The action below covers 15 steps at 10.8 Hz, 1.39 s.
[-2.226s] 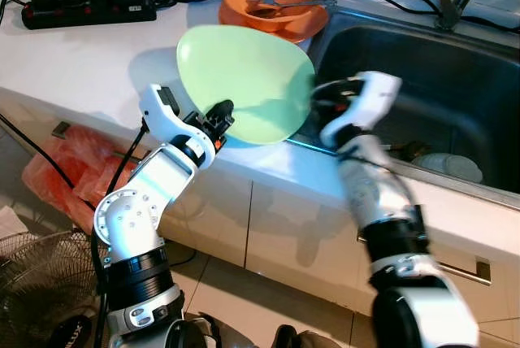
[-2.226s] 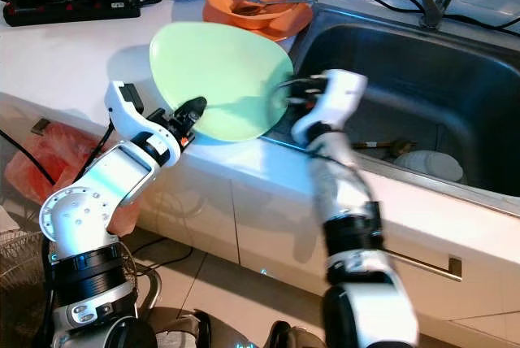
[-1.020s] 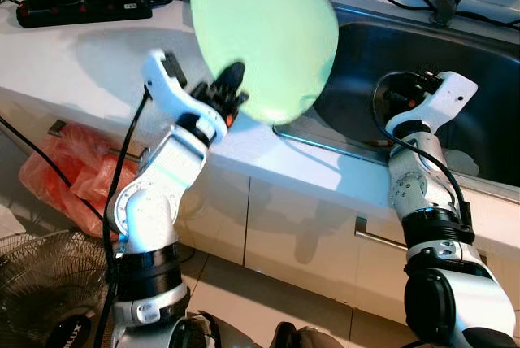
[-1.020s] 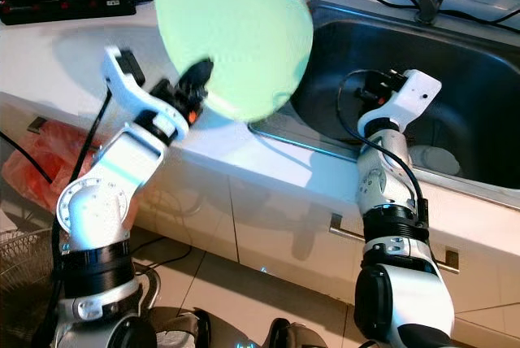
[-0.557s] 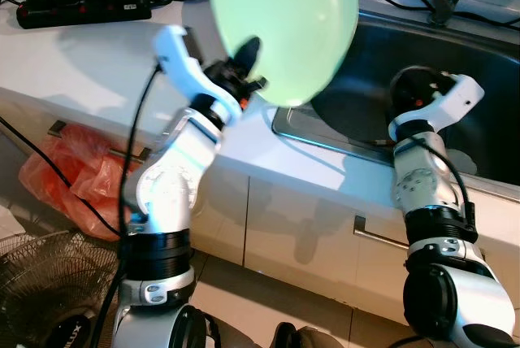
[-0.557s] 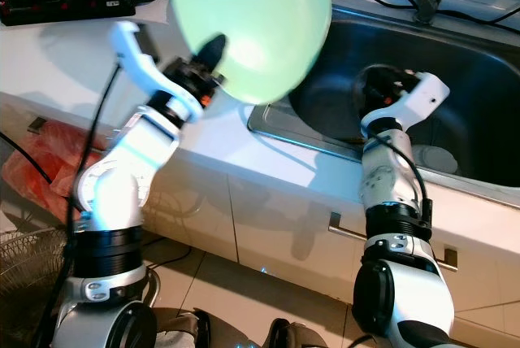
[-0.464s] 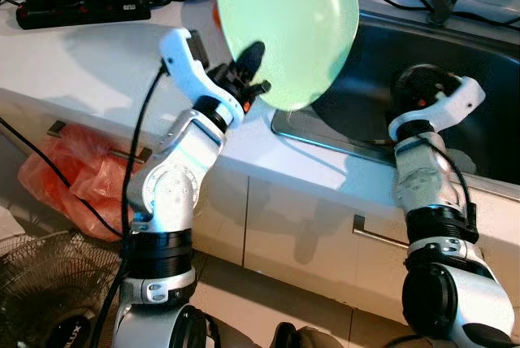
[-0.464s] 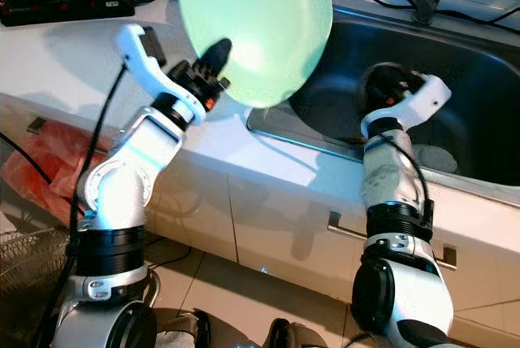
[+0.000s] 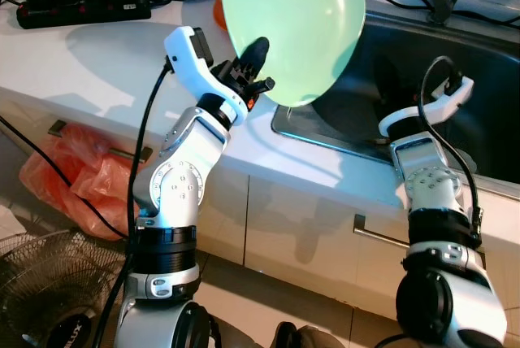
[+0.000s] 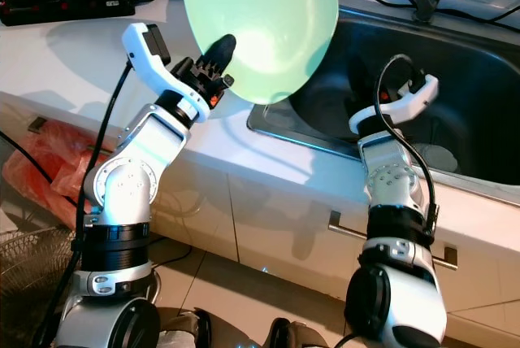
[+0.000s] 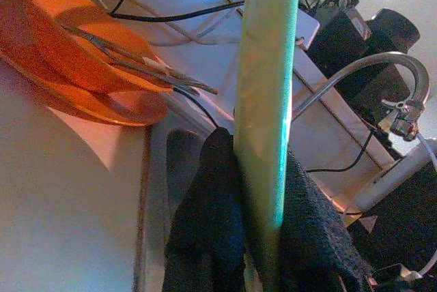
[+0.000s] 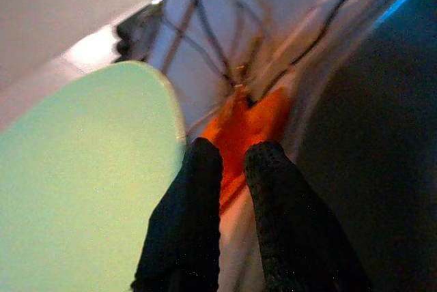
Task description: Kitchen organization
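Holding the green plate (image 9: 296, 23) by its rim, the left gripper (image 9: 253, 67) must pinch tight and go slow; the right gripper (image 12: 229, 169), fingers nearly together, holds nothing.

One green plate (image 9: 294, 23), two orange dishes (image 11: 82, 67) stacked beside one steel sink (image 9: 455, 63), one tap (image 11: 382, 74) above that sink, one power strip (image 9: 85, 5) and one red bag (image 9: 69, 177).
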### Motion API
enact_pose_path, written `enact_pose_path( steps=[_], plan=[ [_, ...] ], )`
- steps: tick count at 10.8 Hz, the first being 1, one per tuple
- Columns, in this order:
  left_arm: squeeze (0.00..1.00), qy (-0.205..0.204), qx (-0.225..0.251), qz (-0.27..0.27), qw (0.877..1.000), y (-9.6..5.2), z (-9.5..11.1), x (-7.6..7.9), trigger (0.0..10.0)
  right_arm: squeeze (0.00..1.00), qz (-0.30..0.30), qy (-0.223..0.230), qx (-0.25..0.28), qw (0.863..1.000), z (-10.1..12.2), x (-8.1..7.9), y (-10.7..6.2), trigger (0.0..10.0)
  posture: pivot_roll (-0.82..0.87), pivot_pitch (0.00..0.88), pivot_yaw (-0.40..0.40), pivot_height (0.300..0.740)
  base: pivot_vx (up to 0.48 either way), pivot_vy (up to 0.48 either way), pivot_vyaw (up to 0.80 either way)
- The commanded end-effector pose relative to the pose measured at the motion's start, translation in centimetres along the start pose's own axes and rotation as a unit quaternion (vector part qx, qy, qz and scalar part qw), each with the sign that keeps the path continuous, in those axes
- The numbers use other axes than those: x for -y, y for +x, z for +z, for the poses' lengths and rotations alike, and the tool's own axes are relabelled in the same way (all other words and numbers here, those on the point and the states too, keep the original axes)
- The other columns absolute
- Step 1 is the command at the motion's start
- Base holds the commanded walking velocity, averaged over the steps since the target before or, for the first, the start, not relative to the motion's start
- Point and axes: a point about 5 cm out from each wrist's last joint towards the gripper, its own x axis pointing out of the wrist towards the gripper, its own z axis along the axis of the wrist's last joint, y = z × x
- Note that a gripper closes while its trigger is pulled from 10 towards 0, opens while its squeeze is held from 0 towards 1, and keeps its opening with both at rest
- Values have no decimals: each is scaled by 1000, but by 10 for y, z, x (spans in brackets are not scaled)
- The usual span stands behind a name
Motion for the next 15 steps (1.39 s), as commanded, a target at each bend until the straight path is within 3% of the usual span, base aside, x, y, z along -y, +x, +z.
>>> enact_pose_path(
  steps=[1,3,4,5,6,10,11,13,15],
  plan=[
    [0,-1,19,-35,999,5,7,13,10000,0,32,10,-6,999,0,-7,-2,10000,61,135,-31,740,0,0,0],
    [0,-2,18,-40,999,5,6,15,10000,0,49,23,-12,998,-1,-11,-5,10000,58,132,-31,740,0,0,0],
    [0,-3,17,-41,999,5,5,16,10000,1000,58,18,-18,998,-4,-14,-6,10000,61,133,-32,740,0,0,0],
    [0,-4,18,-41,999,5,5,16,10000,1000,60,18,-19,998,-5,-16,-6,10000,60,135,-33,740,0,0,0],
    [0,-4,21,-42,999,6,7,17,10000,0,62,1,-34,998,-8,-17,-6,10000,63,144,-35,740,0,0,0],
    [0,-11,28,-46,998,6,9,18,10000,0,50,5,-49,998,-15,-15,-8,10000,66,161,-40,740,0,0,0],
    [0,-12,32,-47,998,6,11,19,10000,1000,54,7,-52,997,-16,-15,-9,10000,68,162,-41,740,0,0,0],
    [0,-14,36,-46,998,7,13,18,10000,1000,45,2,-57,997,-20,-13,-8,10000,72,167,-44,740,0,0,0],
    [0,-16,36,-45,998,6,13,17,10000,0,48,2,-59,997,-21,-14,-7,10000,70,168,-44,740,0,0,0]
  ],
)
